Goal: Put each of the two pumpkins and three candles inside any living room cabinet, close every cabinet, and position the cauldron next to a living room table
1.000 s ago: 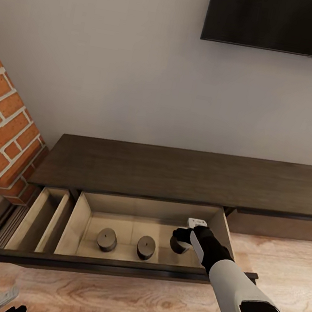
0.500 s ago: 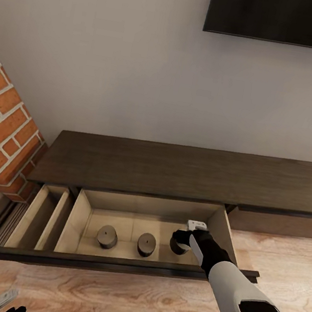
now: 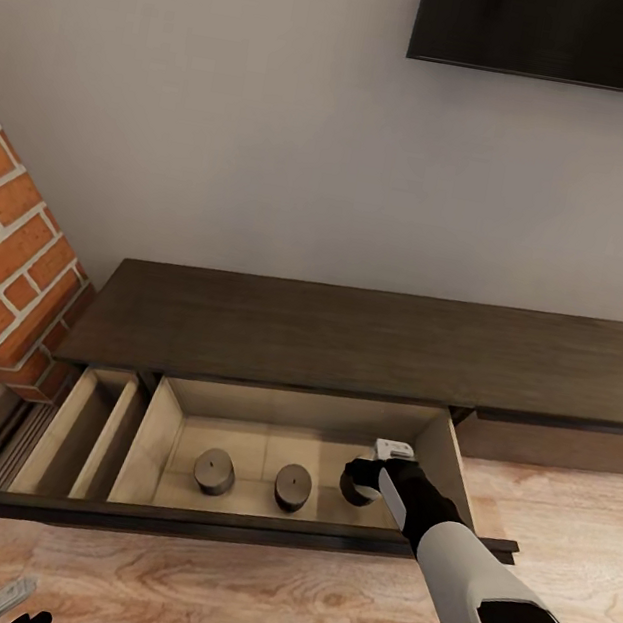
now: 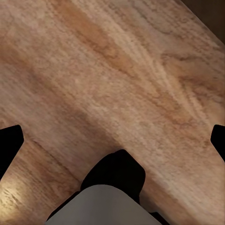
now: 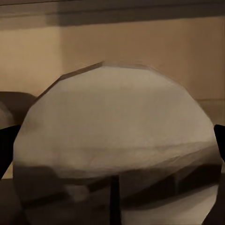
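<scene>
The left gripper (image 4: 112, 140) hangs over bare wood floor (image 4: 117, 84), fingers spread wide. In the cabinet (image 3: 347, 343), the open drawer (image 3: 215, 524) holds two candles (image 3: 215, 471) standing free; the right gripper (image 3: 361, 482) clasps the third candle (image 5: 112, 150) at the drawer's right end.

The long dark-brown cabinet (image 3: 366, 346) stands on the wood floor (image 3: 234, 593) with a wide drawer (image 3: 163, 424) pulled open. On the drawer's pale bottom stand three candles in a row: one (image 3: 355, 491) right at the right gripper (image 3: 365, 478), one (image 3: 292, 487) just beside it, one (image 3: 214, 471) farther off
</scene>
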